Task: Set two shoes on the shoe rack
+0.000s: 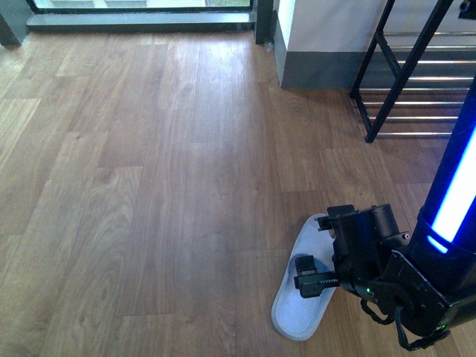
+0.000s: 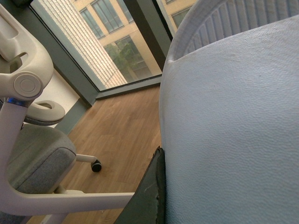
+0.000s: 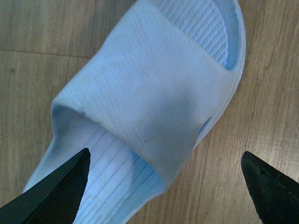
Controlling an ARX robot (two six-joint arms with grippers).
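A pale blue slide [image 1: 297,312] lies on the wood floor at the front right. My right gripper [image 1: 309,275] hovers just above it, open, its jaws either side of the strap. In the right wrist view the slide [image 3: 154,93] fills the middle and the gripper [image 3: 164,154] straddles its strap, not touching. My left gripper is out of the front view. In the left wrist view it is shut on the other pale blue slide [image 2: 233,130], one dark finger [image 2: 150,196] pressed against it. The shoe rack [image 1: 416,82] stands at the far right. The grey sneakers are out of view.
A white wall with a grey base [image 1: 320,44] stands left of the rack. A window sill [image 1: 141,18] runs along the far edge. The robot's blue-lit right arm reaches in at the right. A white and grey office chair [image 2: 32,158] shows in the left wrist view.
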